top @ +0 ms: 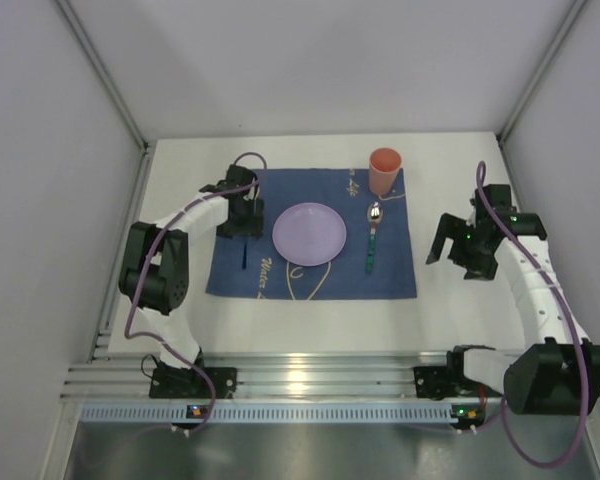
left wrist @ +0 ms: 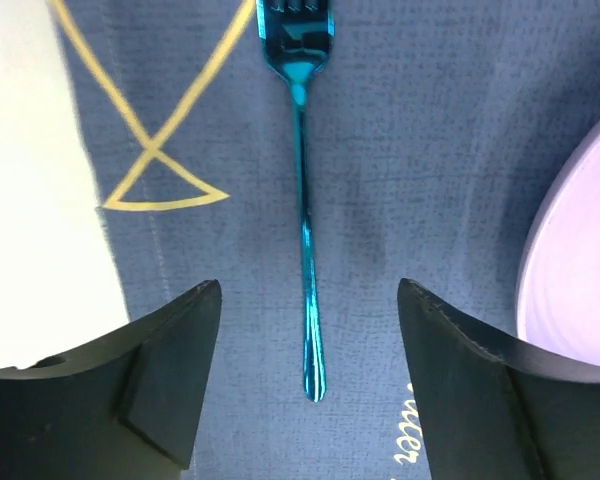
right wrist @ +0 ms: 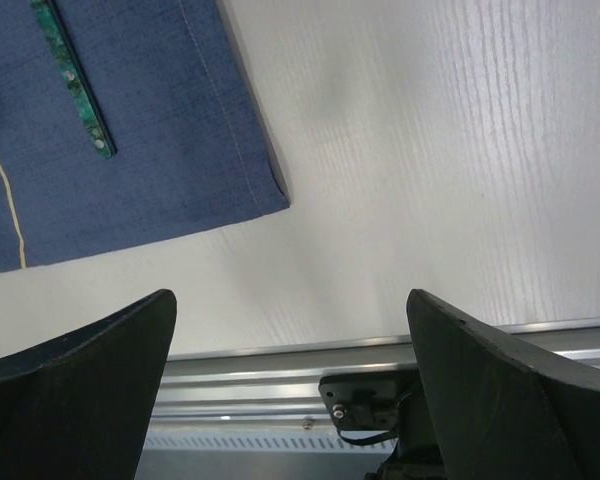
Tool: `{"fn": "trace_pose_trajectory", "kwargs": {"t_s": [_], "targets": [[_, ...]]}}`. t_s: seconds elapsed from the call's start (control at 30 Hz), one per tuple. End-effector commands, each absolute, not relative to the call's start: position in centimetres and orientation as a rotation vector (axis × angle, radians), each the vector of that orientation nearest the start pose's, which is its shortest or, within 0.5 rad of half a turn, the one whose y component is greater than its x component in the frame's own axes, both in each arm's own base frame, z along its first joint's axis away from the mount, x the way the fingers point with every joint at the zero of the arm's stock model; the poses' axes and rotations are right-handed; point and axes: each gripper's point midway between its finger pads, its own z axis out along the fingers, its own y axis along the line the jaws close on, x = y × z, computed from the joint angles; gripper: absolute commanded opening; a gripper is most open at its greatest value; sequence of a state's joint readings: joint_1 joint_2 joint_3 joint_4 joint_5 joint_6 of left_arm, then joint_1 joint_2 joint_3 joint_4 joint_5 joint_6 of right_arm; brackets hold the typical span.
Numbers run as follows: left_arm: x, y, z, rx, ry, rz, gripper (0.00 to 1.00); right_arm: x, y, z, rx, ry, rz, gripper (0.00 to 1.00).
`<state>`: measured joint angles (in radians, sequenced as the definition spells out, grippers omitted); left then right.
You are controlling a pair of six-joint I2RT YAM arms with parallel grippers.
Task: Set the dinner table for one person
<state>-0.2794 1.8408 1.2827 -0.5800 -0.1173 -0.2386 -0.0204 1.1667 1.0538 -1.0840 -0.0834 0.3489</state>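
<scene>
A dark blue cloth (top: 390,275) lies on the white dinner table (top: 310,325). On it sit a lilac plate (top: 309,234), an orange cup (top: 385,170) and a spoon (top: 372,238) with a green handle. A shiny blue fork (left wrist: 302,190) lies on the cloth left of the plate, also seen in the top view (top: 243,255). My left gripper (left wrist: 308,330) is open just above the fork's handle end and touches nothing. My right gripper (top: 456,252) is open and empty over the bare table right of the cloth; its wrist view shows the cloth corner (right wrist: 250,180) and the spoon handle (right wrist: 75,85).
Grey walls close in the table on the left, back and right. A metal rail (top: 310,380) with both arm bases runs along the near edge. The cloth has yellow line drawings (left wrist: 150,150) and lettering.
</scene>
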Motion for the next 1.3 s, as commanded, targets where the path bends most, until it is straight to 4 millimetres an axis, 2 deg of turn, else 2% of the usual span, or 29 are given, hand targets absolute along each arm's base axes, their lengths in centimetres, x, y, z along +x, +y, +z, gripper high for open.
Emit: {"fn": "trace_pose_trajectory", "kwargs": {"t_s": [0.0, 0.03, 0.07, 0.1, 0.13, 0.17, 0.2, 0.23, 0.27, 0.3, 0.33, 0.37, 0.4, 0.43, 0.47, 0.5, 0.6, 0.67, 0.77, 0.8, 0.83, 0.9, 0.93, 0.97, 1.03, 1.07, 1.13, 1.2, 1.27], "targets": [[40.8, -9.1, 10.0, -0.070, 2.503, 0.021, 0.77, 22.9, 3.4, 15.9, 0.417, 2.649, 0.279, 1.00], [40.6, -7.7, 10.4, -0.124, 2.470, 0.096, 0.79, 23.1, 3.9, 16.3, 0.392, 2.632, 0.321, 1.00], [40.6, -7.1, 11.2, -0.188, 2.426, 0.106, 0.80, 23.4, 5.0, 17.4, 0.345, 2.579, 0.410, 1.00], [40.5, -6.4, 13.4, -0.224, 2.349, 0.098, 0.80, 23.6, 5.6, 18.2, 0.308, 2.546, 0.453, 1.00], [40.3, -5.4, 12.9, -0.261, 2.303, 0.101, 0.82, 23.7, 6.1, 19.0, 0.280, 2.512, 0.496, 1.00], [40.1, -4.5, 13.6, -0.285, 2.242, 0.129, 0.82, 23.7, 7.0, 20.1, 0.239, 2.472, 0.560, 1.00], [39.7, -3.8, 15.8, -0.257, 2.148, 0.134, 0.82, 23.6, 7.1, 21.8, 0.219, 2.403, 0.565, 1.00], [39.4, -3.3, 14.8, -0.261, 2.061, 0.132, 0.82, 23.6, 7.1, 22.5, 0.219, 2.370, 0.566, 1.00], [38.9, -2.2, 15.3, -0.286, 1.980, 0.170, 0.82, 23.5, 7.1, 23.3, 0.218, 2.332, 0.566, 1.00], [38.2, -1.5, 17.6, -0.277, 1.861, 0.172, 0.82, 23.0, 7.1, 24.5, 0.222, 2.274, 0.569, 1.00], [35.9, -0.5, 14.2, -0.263, 1.872, 0.215, 0.82, 23.0, 7.1, 25.3, 0.222, 2.233, 0.573, 1.00], [36.2, -0.2, 16.6, -0.294, 1.708, 0.175, 0.88, 22.8, 7.2, 25.8, 0.223, 2.206, 0.584, 1.00], [35.4, 0.1, 17.2, -0.289, 1.640, 0.165, 0.88, 22.4, 7.4, 26.5, 0.215, 2.173, 0.602, 1.00], [34.1, 0.3, 14.5, -0.260, 1.663, 0.169, 0.88, 22.3, 7.7, 26.9, 0.198, 2.153, 0.622, 1.00], [34.1, 0.1, 14.8, -0.246, 1.630, 0.148, 0.89, 22.1, 8.1, 27.0, 0.184, 2.148, 0.643, 1.00], [34.1, -0.3, 13.0, -0.201, 1.688, 0.141, 0.88, 21.9, 8.2, 27.1, 0.183, 2.141, 0.655, 1.00], [34.3, 0.5, 10.2, -0.142, 1.779, 0.245, 0.88, 21.6, 8.5, 27.0, 0.193, 2.142, 0.649, 1.00], [34.8, 0.8, 10.0, -0.088, 1.772, 0.274, 0.89, 21.4, 8.4, 27.1, 0.204, 2.134, 0.643, 1.00], [36.6, 0.4, 10.2, -0.002, 1.747, 0.218, 0.89, 20.4, 9.4, 29.4, 0.135, 2.046, 0.696, 1.00], [37.0, 0.4, 9.3, 0.001, 1.778, 0.216, 0.89, 20.3, 9.5, 30.3, 0.110, 1.998, 0.704, 1.00], [38.0, 0.7, 9.9, -0.012, 1.765, 0.216, 0.87, 20.0, 9.6, 30.5, 0.095, 1.979, 0.709, 1.00], [38.8, 0.6, 8.7, -0.016, 1.824, 0.184, 0.81, 19.3, 10.1, 30.3, 0.037, 1.965, 0.722, 1.00], [39.5, 1.2, 9.1, -0.057, 1.822, 0.169, 0.81, 19.2, 10.1, 30.2, 0.028, 1.964, 0.721, 1.00], [39.7, 0.2, 9.2, -0.036, 1.812, 0.069, 0.80, 19.1, 10.1, 29.8, 0.026, 1.975, 0.724, 1.00], [39.6, 0.3, 8.8, -0.086, 1.806, -0.009, 0.81, 19.1, 10.3, 29.5, 0.025, 1.982, 0.736, 1.00], [39.9, 0.6, 9.4, -0.076, 1.739, -0.027, 0.81, 19.2, 10.3, 29.5, 0.031, 1.986, 0.741, 1.00], [38.5, 0.6, 7.8, -0.067, 1.717, -0.021, 0.85, 19.5, 10.4, 29.6, 0.030, 1.981, 0.741, 1.00], [39.5, 0.2, 8.5, -0.047, 1.730, -0.054, 0.89, 19.8, 10.4, 29.7, 0.041, 1.980, 0.747, 1.00], [39.2, 0.1, 8.1, -0.039, 1.735, -0.050, 0.89, 20.1, 10.2, 29.7, 0.058, 1.976, 0.739, 1.00]]}}
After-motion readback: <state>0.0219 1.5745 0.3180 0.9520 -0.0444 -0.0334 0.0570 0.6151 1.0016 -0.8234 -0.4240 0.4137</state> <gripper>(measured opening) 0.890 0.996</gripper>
